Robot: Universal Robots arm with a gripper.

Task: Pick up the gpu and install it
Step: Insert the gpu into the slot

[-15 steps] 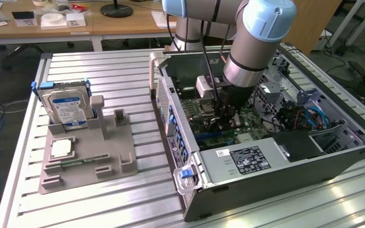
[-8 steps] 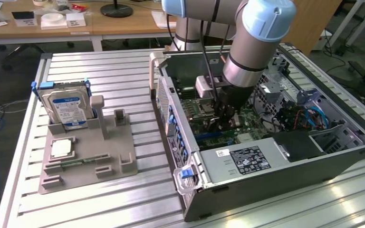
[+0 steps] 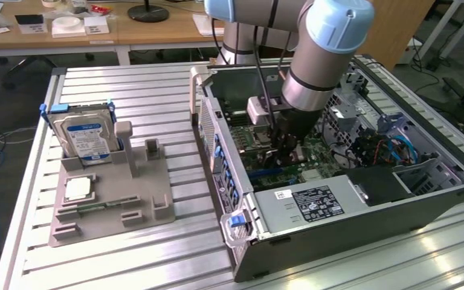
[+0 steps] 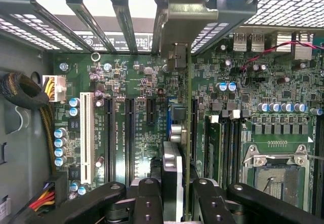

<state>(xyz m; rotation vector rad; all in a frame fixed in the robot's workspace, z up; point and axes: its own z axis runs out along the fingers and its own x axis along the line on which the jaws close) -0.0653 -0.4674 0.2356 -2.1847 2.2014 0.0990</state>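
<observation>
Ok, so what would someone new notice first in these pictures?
The arm reaches down into the open PC case at the exterior view's right, its gripper shut on the gpu, held edge-on over the motherboard. After that, the hard drive standing in the grey holder at the exterior view's left.

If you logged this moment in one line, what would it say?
arm: reaching into open computer case | gripper: clamped on gpu | gpu: edge toward motherboard expansion slots | seated: cannot tell
</observation>
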